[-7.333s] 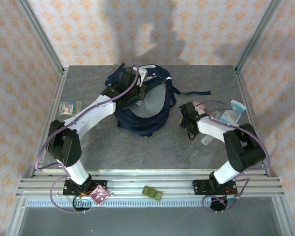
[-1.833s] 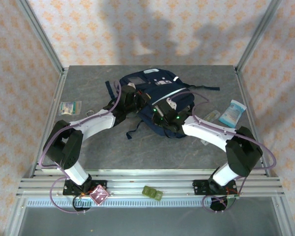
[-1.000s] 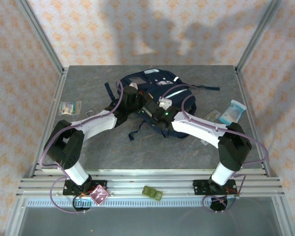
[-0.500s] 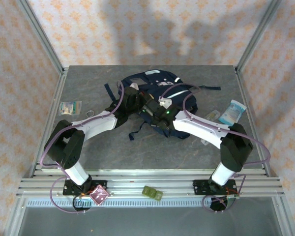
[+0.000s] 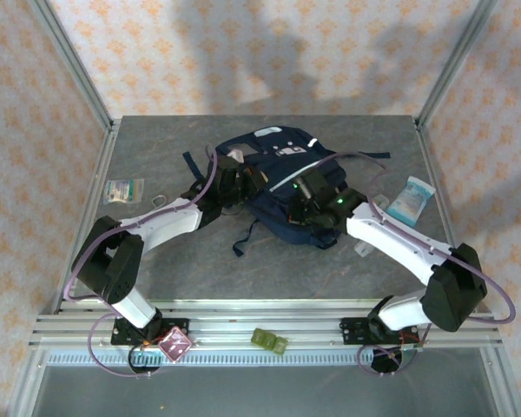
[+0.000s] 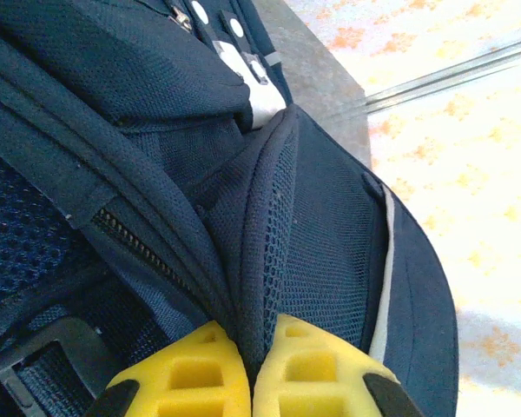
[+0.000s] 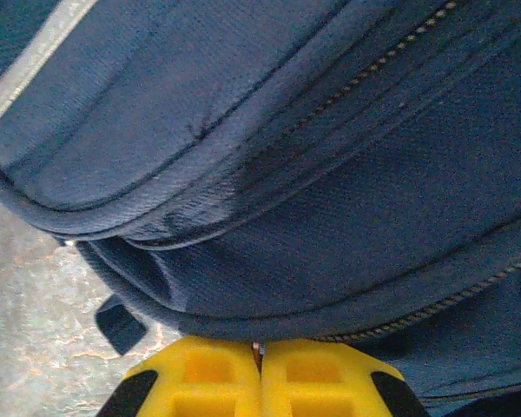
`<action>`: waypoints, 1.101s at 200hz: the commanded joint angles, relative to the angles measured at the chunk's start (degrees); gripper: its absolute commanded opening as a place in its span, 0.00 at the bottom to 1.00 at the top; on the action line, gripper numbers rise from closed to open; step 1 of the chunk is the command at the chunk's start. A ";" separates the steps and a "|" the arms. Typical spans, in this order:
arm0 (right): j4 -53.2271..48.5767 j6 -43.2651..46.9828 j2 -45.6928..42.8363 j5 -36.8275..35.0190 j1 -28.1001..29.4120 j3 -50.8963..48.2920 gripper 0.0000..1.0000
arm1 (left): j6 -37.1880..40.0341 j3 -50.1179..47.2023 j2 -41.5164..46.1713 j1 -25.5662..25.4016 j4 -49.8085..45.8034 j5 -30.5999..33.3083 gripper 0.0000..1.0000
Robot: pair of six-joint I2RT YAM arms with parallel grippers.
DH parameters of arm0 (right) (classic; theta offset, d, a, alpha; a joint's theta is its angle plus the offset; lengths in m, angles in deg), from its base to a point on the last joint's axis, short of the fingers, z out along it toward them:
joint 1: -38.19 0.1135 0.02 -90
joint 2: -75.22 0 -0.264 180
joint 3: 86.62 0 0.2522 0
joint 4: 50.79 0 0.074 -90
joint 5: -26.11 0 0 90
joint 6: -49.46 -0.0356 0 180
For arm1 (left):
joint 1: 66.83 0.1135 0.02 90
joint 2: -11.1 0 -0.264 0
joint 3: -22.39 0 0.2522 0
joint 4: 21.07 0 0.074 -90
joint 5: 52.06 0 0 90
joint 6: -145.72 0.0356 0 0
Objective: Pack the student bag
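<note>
We count 1 navy backpack (image 5: 282, 187), 2 robot arms, namely the left arm (image 5: 161, 221) and the right arm (image 5: 399, 248), 1 green-and-white packet (image 5: 124, 189), 1 blue-and-white pouch (image 5: 410, 198), 1 green block (image 5: 269, 340) and 1 pink piece (image 5: 174, 345).

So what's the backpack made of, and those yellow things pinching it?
The student bag looks like matte woven navy cloth, with stitched seams and a holey mesh part; likely nylon or polyester. The yellow fingers look like smooth moulded plastic or rubber with square hollows; I can't tell which.
</note>
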 commanded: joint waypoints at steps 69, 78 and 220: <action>1.82 2.62 -2.51 -16.88 -11.92 -9.97 0.00 | 9.92 -4.72 8.89 9.43 -2.21 6.06 0.00; 1.86 2.29 -2.61 -19.23 -12.85 -10.18 0.00 | 10.05 -5.43 9.27 10.12 -1.89 5.87 0.00; 32.51 2.74 0.18 -1.23 7.52 -10.71 0.00 | 16.09 19.43 -10.74 11.96 -3.76 2.64 0.49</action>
